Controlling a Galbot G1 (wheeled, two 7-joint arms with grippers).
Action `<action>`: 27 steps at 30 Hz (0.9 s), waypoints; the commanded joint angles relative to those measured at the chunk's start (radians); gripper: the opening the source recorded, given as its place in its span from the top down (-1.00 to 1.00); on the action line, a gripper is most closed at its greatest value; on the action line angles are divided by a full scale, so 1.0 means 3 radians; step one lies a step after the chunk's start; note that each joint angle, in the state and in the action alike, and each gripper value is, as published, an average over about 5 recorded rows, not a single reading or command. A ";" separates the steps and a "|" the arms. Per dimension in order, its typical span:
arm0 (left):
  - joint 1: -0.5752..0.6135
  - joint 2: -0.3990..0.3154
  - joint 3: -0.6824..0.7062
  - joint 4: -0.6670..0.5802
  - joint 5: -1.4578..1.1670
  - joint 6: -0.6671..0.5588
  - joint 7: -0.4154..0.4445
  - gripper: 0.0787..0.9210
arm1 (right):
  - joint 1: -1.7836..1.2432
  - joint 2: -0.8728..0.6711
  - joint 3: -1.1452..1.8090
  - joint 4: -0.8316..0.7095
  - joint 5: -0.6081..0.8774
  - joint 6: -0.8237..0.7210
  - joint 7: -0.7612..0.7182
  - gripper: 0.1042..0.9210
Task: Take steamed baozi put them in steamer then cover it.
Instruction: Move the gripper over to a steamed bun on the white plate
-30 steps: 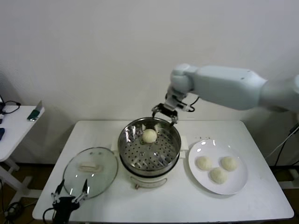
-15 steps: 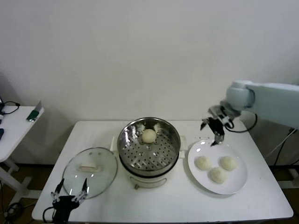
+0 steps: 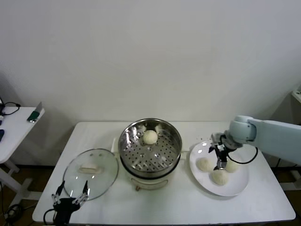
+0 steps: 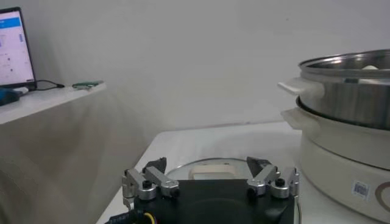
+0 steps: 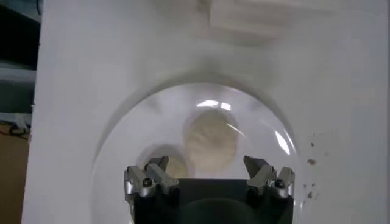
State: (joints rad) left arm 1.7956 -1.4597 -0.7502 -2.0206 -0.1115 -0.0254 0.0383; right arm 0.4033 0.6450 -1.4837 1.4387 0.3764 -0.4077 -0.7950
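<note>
Right gripper (image 3: 219, 158): jaws spread, lowered from above plate (image 3: 237, 188) rim to over three baozi (image 3: 204, 164). Left gripper (image 3: 69, 197): spread, unmoved beside lid (image 3: 91, 172).

A plain, bare white wall (image 3: 141, 56) fills the space behind a white rectangular bench (image 3: 94, 134), lit evenly. To the robot's left stands a smaller white side table (image 3: 11, 129), carrying a small teal object (image 3: 34, 114) and dark cables (image 3: 11, 107). The left wrist view shows a lit screen (image 4: 13, 45) on that side table.
</note>
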 commanded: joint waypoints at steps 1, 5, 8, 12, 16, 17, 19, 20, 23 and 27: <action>-0.0011 -0.0004 0.0003 0.0014 0.0005 0.0001 0.0001 -0.77 | -0.0699 0.0025 0.0587 -0.0221 -0.0160 -0.0183 0.0163 -0.73; -0.0029 -0.0003 0.0004 0.0036 0.0008 0.0001 0.0000 -0.77 | -0.0775 0.0111 0.0716 -0.0330 -0.0163 -0.0146 0.0181 -0.64; -0.0033 -0.0002 0.0003 0.0048 0.0009 0.0001 0.0000 -0.77 | -0.0783 0.0162 0.0751 -0.0391 -0.0159 -0.0121 0.0175 -0.60; -0.0037 0.0000 -0.0004 0.0057 0.0009 -0.0002 -0.0001 -0.77 | -0.0769 0.0215 0.0776 -0.0463 -0.0149 -0.0111 0.0175 -0.56; -0.0046 -0.0001 -0.0005 0.0068 0.0009 -0.0006 -0.0001 -0.77 | -0.0733 0.0241 0.0757 -0.0482 -0.0118 -0.0120 0.0143 -0.44; -0.0047 -0.0002 -0.0004 0.0071 0.0010 -0.0008 0.0000 -0.77 | -0.0720 0.0243 0.0742 -0.0479 -0.0111 -0.0122 0.0131 -0.39; -0.0049 -0.0005 -0.0002 0.0074 0.0011 -0.0011 0.0000 -0.77 | -0.0688 0.0244 0.0708 -0.0468 -0.0083 -0.0126 0.0106 -0.26; -0.0049 -0.0007 -0.0001 0.0074 0.0012 -0.0012 0.0000 -0.77 | -0.0671 0.0244 0.0694 -0.0462 -0.0067 -0.0129 0.0096 -0.20; -0.0051 -0.0010 -0.0001 0.0076 0.0012 -0.0016 0.0000 -0.77 | -0.0587 0.0238 0.0654 -0.0432 -0.0017 -0.0139 0.0072 -0.02; -0.0050 -0.0010 -0.0005 0.0073 0.0011 -0.0019 -0.0001 -0.77 | -0.0113 0.0193 0.0390 -0.0308 0.0187 -0.0112 -0.0001 0.08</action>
State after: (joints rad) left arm 1.7803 -1.4627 -0.7516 -1.9985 -0.1085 -0.0306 0.0379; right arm 0.2519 0.7042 -1.3118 1.3297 0.3769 -0.4428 -0.7771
